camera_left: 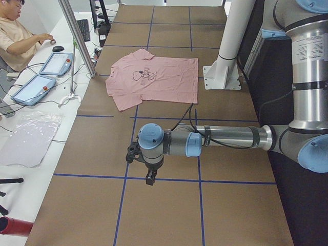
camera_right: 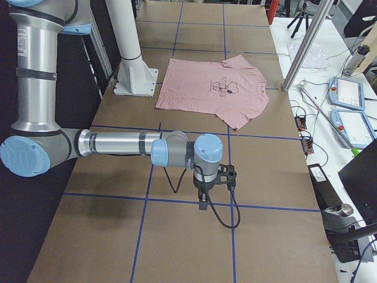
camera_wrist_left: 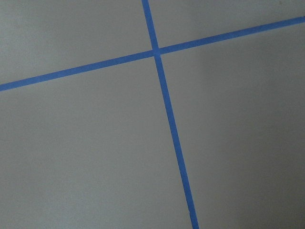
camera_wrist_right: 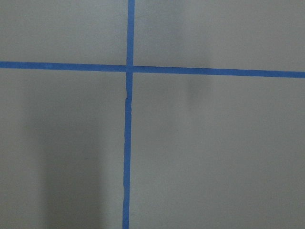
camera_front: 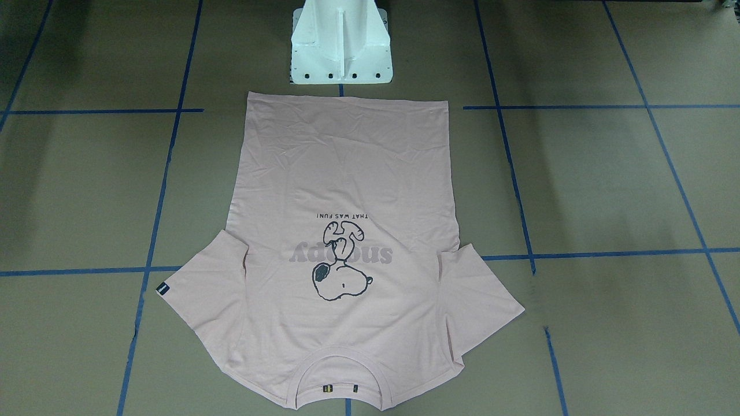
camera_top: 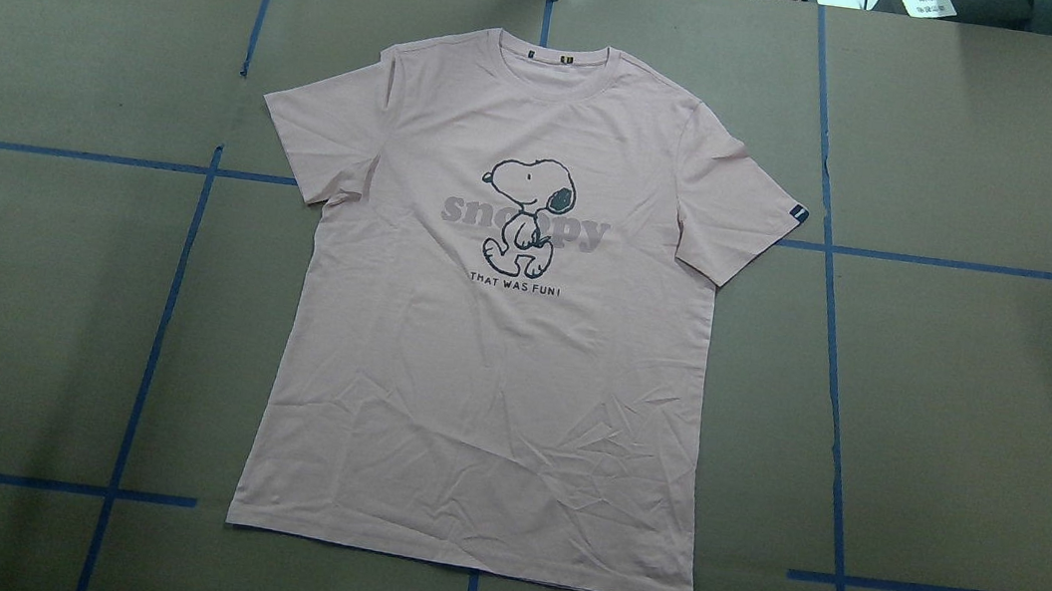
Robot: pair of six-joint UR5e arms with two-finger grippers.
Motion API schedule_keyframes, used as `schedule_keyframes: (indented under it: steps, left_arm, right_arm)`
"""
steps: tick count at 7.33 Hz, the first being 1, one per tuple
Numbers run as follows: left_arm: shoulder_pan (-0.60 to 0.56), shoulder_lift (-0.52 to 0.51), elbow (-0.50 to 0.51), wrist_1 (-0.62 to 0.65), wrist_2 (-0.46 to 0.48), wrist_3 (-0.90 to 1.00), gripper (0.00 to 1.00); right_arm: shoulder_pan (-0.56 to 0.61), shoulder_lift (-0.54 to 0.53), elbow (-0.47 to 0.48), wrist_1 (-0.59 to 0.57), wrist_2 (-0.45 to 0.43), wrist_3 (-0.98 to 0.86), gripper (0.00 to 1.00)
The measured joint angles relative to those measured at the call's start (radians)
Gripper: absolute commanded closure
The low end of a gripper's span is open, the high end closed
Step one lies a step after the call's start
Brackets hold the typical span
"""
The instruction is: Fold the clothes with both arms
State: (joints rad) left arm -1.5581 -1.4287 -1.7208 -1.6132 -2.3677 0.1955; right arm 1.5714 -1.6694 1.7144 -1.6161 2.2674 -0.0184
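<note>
The pale pink T-shirt point(camera_top: 485, 381) lies flat and face up in the middle of the table, both sleeves spread, collar at the far edge, hem near the robot base. It also shows in the front view point(camera_front: 347, 173), the left view point(camera_left: 164, 84) and the right view point(camera_right: 200, 97). The left arm's gripper point(camera_left: 150, 179) hangs over bare table far to the left of the shirt. The right arm's gripper point(camera_right: 203, 203) hangs over bare table far to the right of the shirt. Both show only in the side views, so I cannot tell whether they are open or shut. The wrist views show only brown table and blue tape.
The brown table point(camera_top: 973, 411) carries a grid of blue tape lines. The white pedestal base point(camera_front: 341, 43) stands just behind the shirt's hem. An operator point(camera_left: 15, 36) sits at a side desk with tablets point(camera_left: 56, 64), beyond the table's far edge.
</note>
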Motion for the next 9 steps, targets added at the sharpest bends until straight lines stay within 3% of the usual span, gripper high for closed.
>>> schedule_keyframes:
  steps: [3,5,7,9]
  left_arm:
    - [0.001,-0.016,0.001,-0.095,0.002,-0.008,0.0]
    - [0.003,-0.085,0.003,-0.14,0.004,-0.006,0.0]
    - [0.008,-0.193,0.046,-0.32,0.003,-0.019,0.0]
    - [0.022,-0.315,0.118,-0.492,-0.004,-0.142,0.0]
  right_arm:
    - [-0.06,0.066,0.002,0.005,-0.005,0.011,0.0]
    - [-0.083,0.141,-0.029,0.071,-0.011,0.014,0.0]
    - [-0.087,0.187,-0.079,0.177,-0.005,0.023,0.0]
    - [-0.088,0.222,-0.106,0.207,0.031,0.044,0.0]
